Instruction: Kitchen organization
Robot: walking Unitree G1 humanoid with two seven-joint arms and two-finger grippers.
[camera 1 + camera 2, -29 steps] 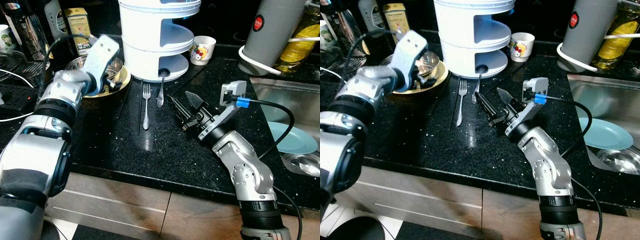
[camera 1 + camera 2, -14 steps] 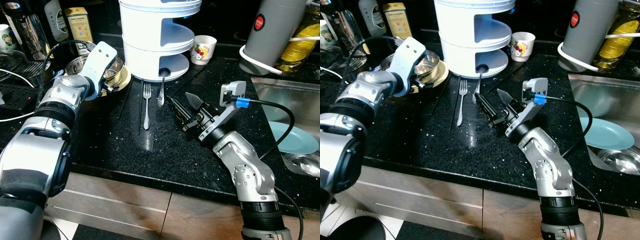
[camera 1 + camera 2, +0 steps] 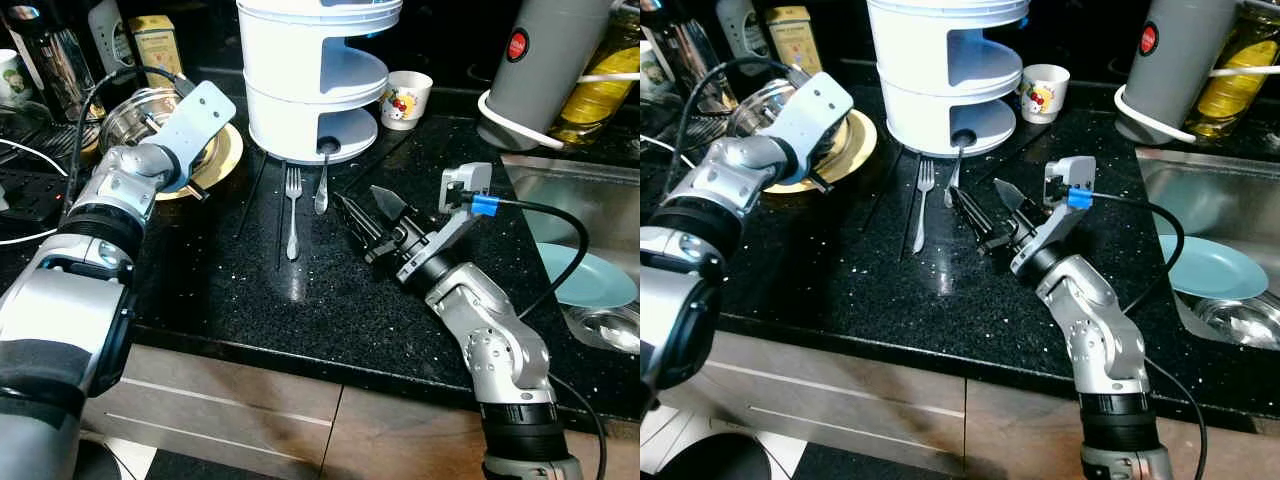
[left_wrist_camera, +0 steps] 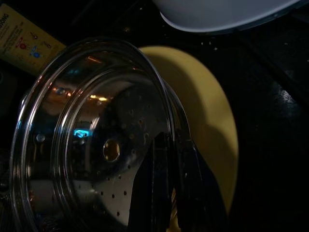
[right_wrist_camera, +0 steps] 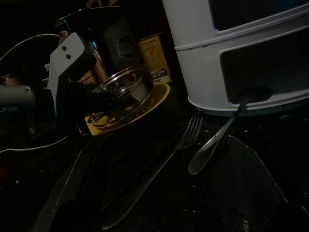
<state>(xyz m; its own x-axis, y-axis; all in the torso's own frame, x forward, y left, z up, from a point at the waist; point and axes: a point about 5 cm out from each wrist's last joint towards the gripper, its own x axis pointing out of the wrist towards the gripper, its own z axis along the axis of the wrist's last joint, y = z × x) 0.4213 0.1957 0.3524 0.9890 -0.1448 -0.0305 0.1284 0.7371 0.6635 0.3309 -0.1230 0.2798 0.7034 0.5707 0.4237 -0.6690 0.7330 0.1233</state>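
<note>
Spanning the frame: black speckled countertop (image 3: pixel 300 300), sink (image 3: pixel 560 190) far right holding blue plate (image 3: pixel 590 275). Left gripper (image 4: pixel 166 159) clamped on rim of tilted steel strainer bowl (image 3: pixel 135 115), over yellow plate (image 3: pixel 215 150), far left. Right gripper (image 3: pixel 368 218) fingers apart, held above mid-counter near fork (image 3: pixel 292 210) and spoon (image 3: pixel 321 185) by white tiered rack (image 3: pixel 315 75).

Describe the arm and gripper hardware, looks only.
Both arms are silver metal with black joint bands. The right gripper has two long black fingers, a white wrist camera block with a blue connector and a black cable. The left gripper sits behind a white plate-like wrist housing, with a black cable too.
</note>
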